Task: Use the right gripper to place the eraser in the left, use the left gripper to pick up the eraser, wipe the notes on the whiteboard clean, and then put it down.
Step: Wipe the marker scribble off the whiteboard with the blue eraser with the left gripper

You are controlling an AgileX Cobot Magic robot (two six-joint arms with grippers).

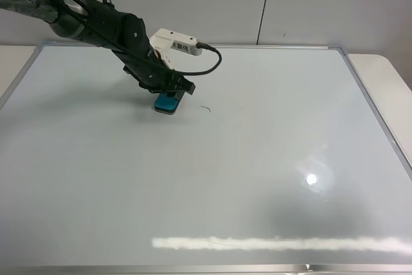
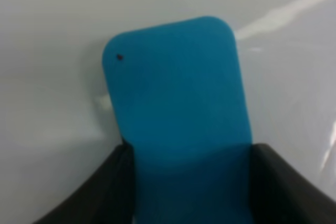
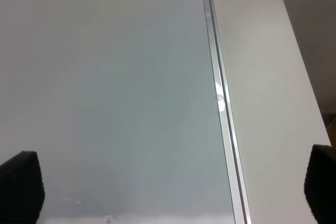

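Presently, reading the exterior high view from its left, I find the left gripper (image 1: pixel 168 91) reaching in from the upper-left corner and clamped on the eraser (image 1: pixel 166 104), its jaws pressed against the two long flanks of the block, as the left wrist view confirms with the eraser (image 2: pixel 178 114) filling the space between the dark fingers (image 2: pixel 100 192). The eraser sits on the whiteboard (image 1: pixel 212 185) in its upper-left quarter, face down as far as I can judge, which is the attitude needed for the felt underside to bear on the surface; I take the flank grip to be chosen so that the wiping face stays free. Its long axis runs out along the gripper's reach, with the free rounded end pointing away from the wrist and the near end buried between the jaws. Just to the right of the eraser, close but apart from it, lies a small dark curl, the only mark of the notes (image 1: pixel 205 108) that I can make out; in my judgement the wiping is nearly done and this remnant is next. Further right the board shows only glare. My right gripper (image 3: pixel 168 192) is out of the overhead view; its wrist view shows the fingertips spread wide and empty over the board's right frame (image 3: pixel 223 103).
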